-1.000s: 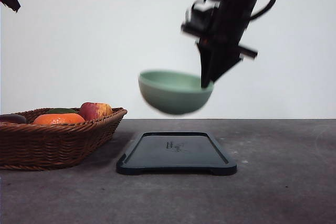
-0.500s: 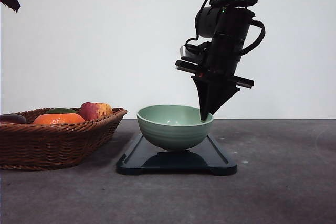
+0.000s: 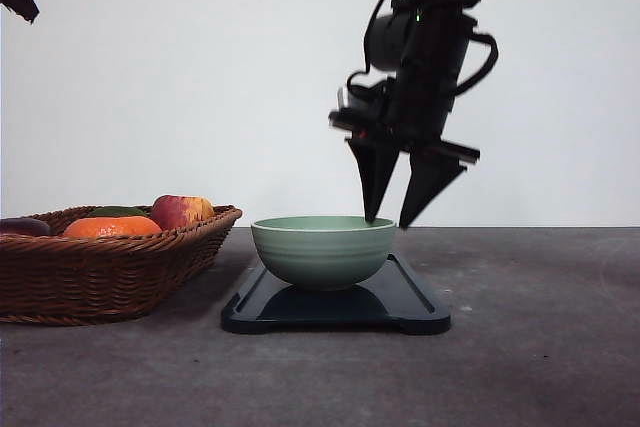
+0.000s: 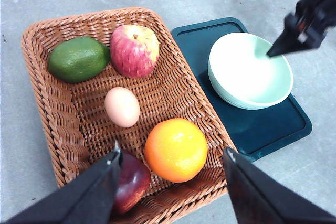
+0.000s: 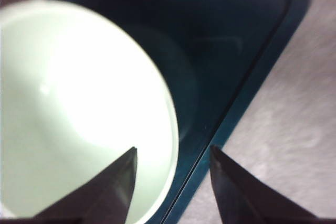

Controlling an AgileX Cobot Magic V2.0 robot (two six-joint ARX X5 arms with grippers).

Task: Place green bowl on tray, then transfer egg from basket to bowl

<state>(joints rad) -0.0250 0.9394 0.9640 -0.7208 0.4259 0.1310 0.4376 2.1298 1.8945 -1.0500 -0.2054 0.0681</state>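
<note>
Bowl: green bowl sits upright on the tray, centre of the front view, toward the tray's left half; its inside is bare.
Tray: black, flat on the grey table, lower centre of the front view, just right of the basket.
Right gripper: fingers spread apart, tips straddling the bowl's right rim, one over the inside and one outside; they hold nothing, and contact with the rim cannot be told.
Egg: lies in the middle of the basket in the left wrist view, apart from the bowl.
Basket: left in the front view; also holds an avocado, an apple, an orange and a dark red fruit.
Left gripper: fingers spread wide above the basket's near edge, empty.
</note>
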